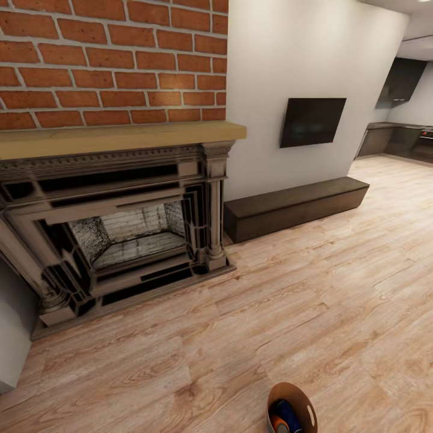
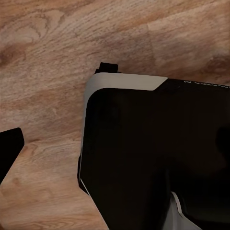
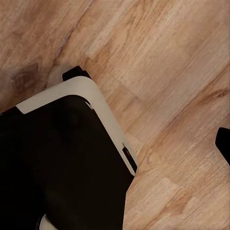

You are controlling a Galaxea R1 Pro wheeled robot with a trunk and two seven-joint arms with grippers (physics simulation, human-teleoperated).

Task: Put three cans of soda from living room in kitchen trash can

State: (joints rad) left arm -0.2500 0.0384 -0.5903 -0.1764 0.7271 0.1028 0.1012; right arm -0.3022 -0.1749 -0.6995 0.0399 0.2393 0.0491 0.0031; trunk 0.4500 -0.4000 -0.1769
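Gripper jaws: width cannot be told on either arm. Left wrist view: a dark fingertip (image 2: pixel 9 148) at the frame edge, over the robot's black base with its white rim (image 2: pixel 124 82); faint writing on the black panel, unreadable. Right wrist view: another dark tip (image 3: pixel 224 143) and the same base (image 3: pixel 62 158) over plank floor (image 3: pixel 167 62). Head view: at 6 o'clock, the copper-brown trash can (image 1: pixel 299 399) stands upright, mouth up, oval handle slot toward 4 o'clock; inside, a dark blue soda can (image 1: pixel 288 415) and an orange soda can (image 1: pixel 279 424). Brick chimney (image 1: pixel 108 60) and fireplace (image 1: pixel 120 228) at 10 o'clock, wall TV (image 1: pixel 311 121) at 1, low dark bench (image 1: pixel 294 207) beneath it, kitchen counters (image 1: pixel 397 138) at 2 o'clock.
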